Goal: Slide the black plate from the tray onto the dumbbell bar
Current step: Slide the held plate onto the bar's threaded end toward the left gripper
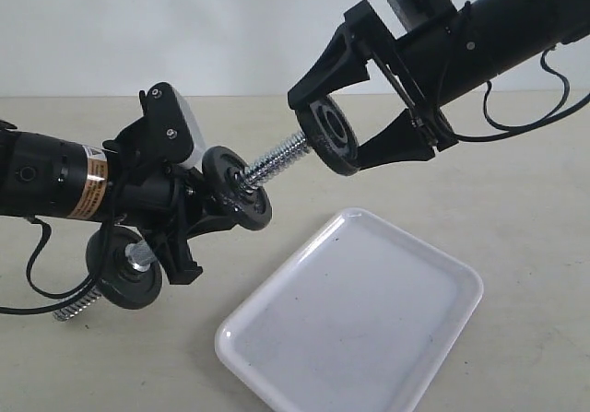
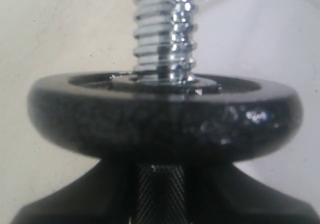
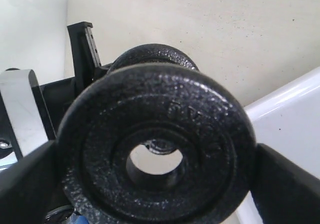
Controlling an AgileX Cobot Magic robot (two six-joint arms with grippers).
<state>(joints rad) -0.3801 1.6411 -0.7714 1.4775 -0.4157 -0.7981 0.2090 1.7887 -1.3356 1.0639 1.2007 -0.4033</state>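
Matte-black round weight plate (image 3: 200,114) pinched in right gripper (image 1: 331,133), centre hole at threaded tip of chrome dumbbell bar (image 1: 277,159); left gripper (image 1: 189,218) clamped on bar's middle.

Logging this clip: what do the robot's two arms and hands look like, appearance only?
The left arm and right arm are matte black cylinders trailing thin black cables. The left one carries an orange label band and a pale grey camera housing near the wrist. The left hand and right hand have black, angular fingers tapering toward the tips.
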